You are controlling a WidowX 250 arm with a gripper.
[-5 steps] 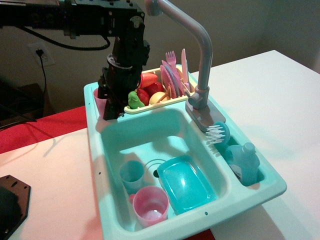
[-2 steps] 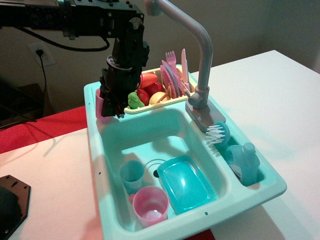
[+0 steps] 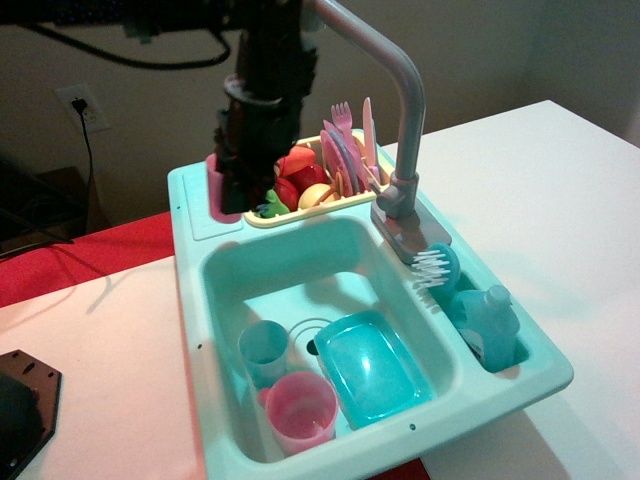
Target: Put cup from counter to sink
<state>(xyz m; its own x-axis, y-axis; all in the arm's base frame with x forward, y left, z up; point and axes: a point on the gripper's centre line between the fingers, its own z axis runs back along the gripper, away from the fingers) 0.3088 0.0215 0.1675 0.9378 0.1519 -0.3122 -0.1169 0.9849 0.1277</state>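
Observation:
The pink cup (image 3: pixel 214 182) is held in my black gripper (image 3: pixel 233 195) at the back left corner of the sink unit. It hangs just above the light-teal counter ledge (image 3: pixel 205 228). The fingers are closed on the cup's rim and wall and hide much of it. The deep teal sink (image 3: pixel 300 270) lies in front of and below the gripper. The grey faucet (image 3: pixel 400 100) arches over it from the right.
In the sink stand a second pink cup (image 3: pixel 300 410), a small teal cup (image 3: pixel 264 348) and a teal tray (image 3: pixel 370 365). A yellow dish rack (image 3: pixel 312 203) with toy food and cutlery sits right beside the gripper. A brush (image 3: pixel 435 265) and a bottle (image 3: pixel 487 320) sit at the right.
The gripper has risen and shifted slightly right, carrying the pink cup up off the counter ledge. Nothing in the sink has moved.

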